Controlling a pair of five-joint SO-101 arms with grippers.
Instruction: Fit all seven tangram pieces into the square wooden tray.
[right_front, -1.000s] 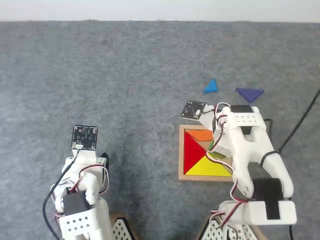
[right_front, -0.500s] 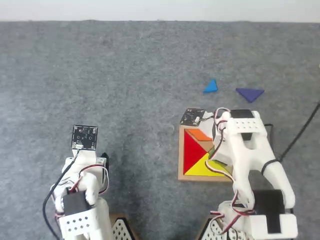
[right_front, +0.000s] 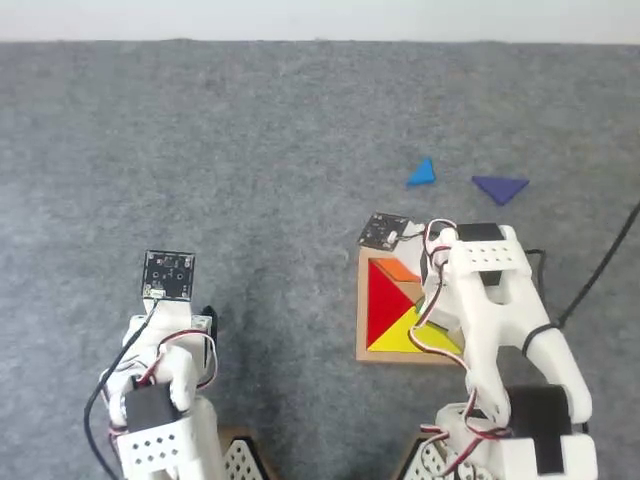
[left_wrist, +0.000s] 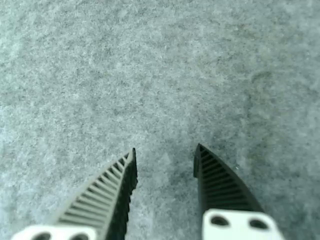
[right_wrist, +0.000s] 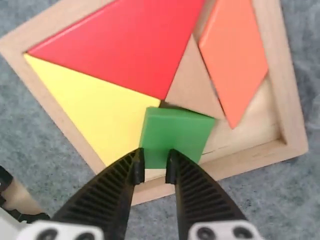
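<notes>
Grey felt surface (right_front: 250, 130): a fuzzy, matted cloth is covering the whole table, running up to a pale strip at the far edge.
Wooden tray (right_wrist: 286, 100): the square, light-wood frame with a raised rim is lying flat on the felt in front of the right arm.
Red triangle (right_wrist: 125, 45): this large, smooth, matte piece is sitting flat in the tray, sharing a long edge with the yellow triangle (right_wrist: 95, 120).
Orange parallelogram (right_wrist: 232, 55): it is lying along one tray wall, with bare wood showing between it and the red piece.
Green square (right_wrist: 175, 132): this thick block is sitting tilted over the tray's bare corner area, touching the yellow piece.
Right gripper (right_wrist: 155, 160): its ribbed black fingers are clamping the green square's near edge.
Left gripper (left_wrist: 166, 150): its serrated fingers are hanging spread apart over bare felt, holding nothing.
Loose pieces: a small blue triangle (right_front: 422, 174) and a dark purple triangle (right_front: 500, 187) are lying on the felt beyond the tray.
</notes>
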